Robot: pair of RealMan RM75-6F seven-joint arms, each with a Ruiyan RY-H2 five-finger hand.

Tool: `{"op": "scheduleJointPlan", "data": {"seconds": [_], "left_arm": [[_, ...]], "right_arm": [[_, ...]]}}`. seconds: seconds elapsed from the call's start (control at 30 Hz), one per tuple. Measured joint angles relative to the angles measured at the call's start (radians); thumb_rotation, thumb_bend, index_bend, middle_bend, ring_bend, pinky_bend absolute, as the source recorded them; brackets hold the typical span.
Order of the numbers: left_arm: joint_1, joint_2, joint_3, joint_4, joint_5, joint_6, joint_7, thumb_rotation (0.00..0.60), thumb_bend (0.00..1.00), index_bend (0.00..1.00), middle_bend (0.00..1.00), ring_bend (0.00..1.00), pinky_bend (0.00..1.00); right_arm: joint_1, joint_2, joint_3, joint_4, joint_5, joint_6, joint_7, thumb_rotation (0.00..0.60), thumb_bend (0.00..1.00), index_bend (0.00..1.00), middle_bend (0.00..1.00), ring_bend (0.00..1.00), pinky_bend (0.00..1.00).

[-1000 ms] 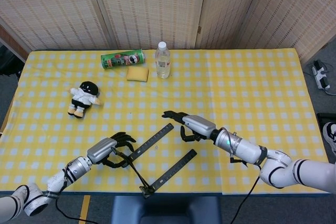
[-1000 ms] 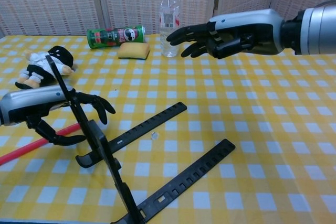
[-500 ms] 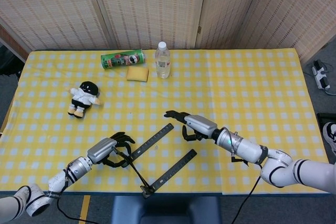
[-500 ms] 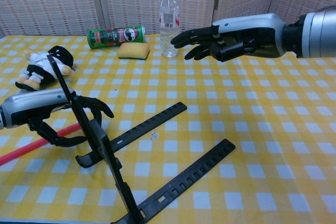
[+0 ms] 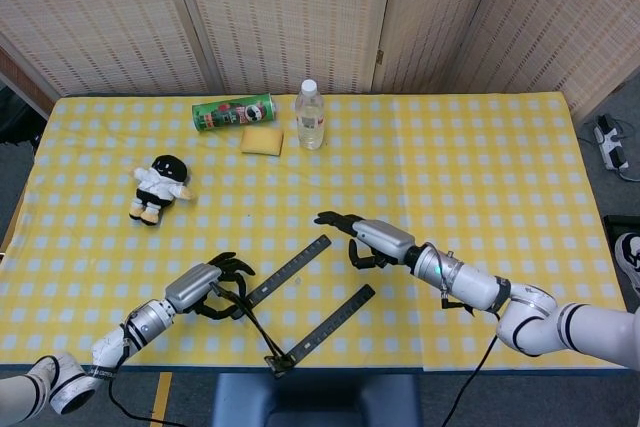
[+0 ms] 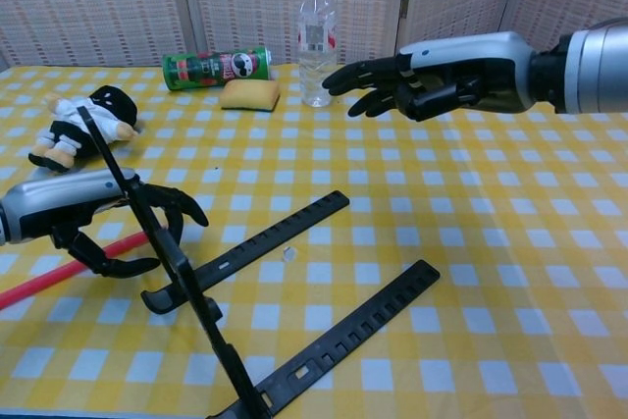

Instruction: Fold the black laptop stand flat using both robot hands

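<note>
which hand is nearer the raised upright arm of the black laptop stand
Left. The left hand is right at the black laptop stand's raised upright arm, fingers curled around it. The right hand hovers open above the table, near the tips of the stand's rails.

left robot hand at black laptop stand upright; right robot hand spread near rail tip.

A staged test room: woven wicker folding screens at the frame's top, yellow checked tablecloth below.
</note>
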Motion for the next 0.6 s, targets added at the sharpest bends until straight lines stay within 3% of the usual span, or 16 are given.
{"op": "scheduleJointPlan", "data": {"seconds": [0.33,0.6], "left_arm": [[-0.001,-0.011,0.002,0.004,-0.008,0.002,0.009,0.600,0.43,0.56,0.28,0.19,0.06],[0.004,-0.015,-0.004,0.003,-0.026,0.003,0.025,0.600,0.43,0.45,0.28,0.18,0.06]], "right_arm": [[-0.004,-0.002,0.001,0.001,-0.004,-0.003,-0.008,0.416,1.00,0.00,0.02,0.09,0.00],[-0.005,-0.002,0.000,0.007,-0.008,-0.006,-0.002,0.417,1.00,0.00,0.02,0.09,0.00]]}}
